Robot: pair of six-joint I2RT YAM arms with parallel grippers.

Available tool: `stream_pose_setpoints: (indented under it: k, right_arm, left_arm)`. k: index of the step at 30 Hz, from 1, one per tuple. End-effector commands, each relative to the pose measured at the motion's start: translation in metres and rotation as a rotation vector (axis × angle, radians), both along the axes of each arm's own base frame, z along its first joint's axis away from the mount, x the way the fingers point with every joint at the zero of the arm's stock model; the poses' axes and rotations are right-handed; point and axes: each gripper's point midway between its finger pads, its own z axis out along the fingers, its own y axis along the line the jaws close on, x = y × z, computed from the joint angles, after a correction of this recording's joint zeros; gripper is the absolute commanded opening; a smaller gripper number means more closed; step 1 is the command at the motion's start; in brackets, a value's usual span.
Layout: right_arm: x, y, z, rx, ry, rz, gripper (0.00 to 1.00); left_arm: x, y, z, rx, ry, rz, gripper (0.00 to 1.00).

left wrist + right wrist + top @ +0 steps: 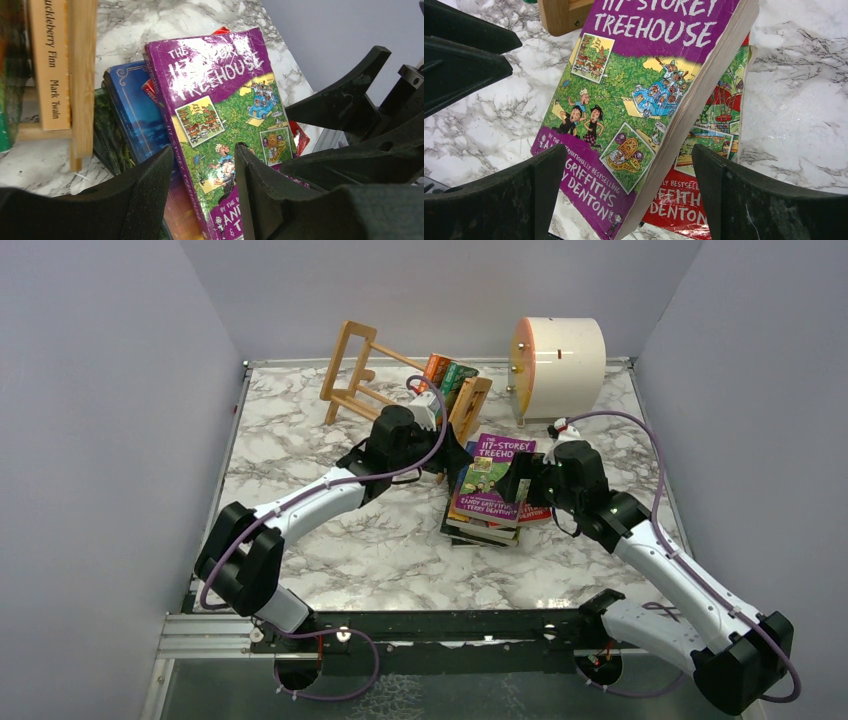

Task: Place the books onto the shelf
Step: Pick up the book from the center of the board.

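A purple Treehouse book (490, 475) tops a stack of books (478, 528) at mid-table, its page edge raised over a red book (704, 190). My left gripper (452, 462) is part open across the spine edge of the purple book (220, 100). In the left wrist view this gripper (202, 150) has one finger on the cover and the other beside the spine, above a blue book (132, 110). My right gripper (629, 152) stands wide open just right of the purple book (634, 90), holding nothing. The light-wood shelf (350, 370) behind holds a few books (450, 373).
A cream drum (558, 365) stands at the back right, close behind the right arm. The shelf's wooden end piece (82, 75) and a tan Huckleberry Finn book (50, 60) are just left of my left gripper. Grey walls enclose the marble table (300, 450).
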Motion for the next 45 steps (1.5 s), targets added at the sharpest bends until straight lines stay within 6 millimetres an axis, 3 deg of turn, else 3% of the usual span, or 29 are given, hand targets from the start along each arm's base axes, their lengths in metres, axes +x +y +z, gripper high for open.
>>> stream_pose_setpoints:
  k: [1,10,15,45]
  right_arm:
    - [0.005,0.003,0.006,0.012,-0.020,-0.010,0.94]
    - [0.005,0.007,0.004,0.010,-0.020,0.025,0.94]
    - [0.004,0.010,0.002,0.008,-0.020,0.043,0.94]
    - [0.003,0.015,-0.001,0.006,-0.024,0.089,0.93]
  left_arm:
    - [-0.010,-0.014,0.002,-0.053,0.018,-0.046,0.43]
    - [-0.021,-0.019,-0.025,-0.072,0.107,-0.064,0.52]
    - [-0.024,-0.021,-0.029,-0.090,0.117,-0.081,0.57]
    - [-0.036,-0.035,-0.053,-0.144,0.263,-0.142,0.58]
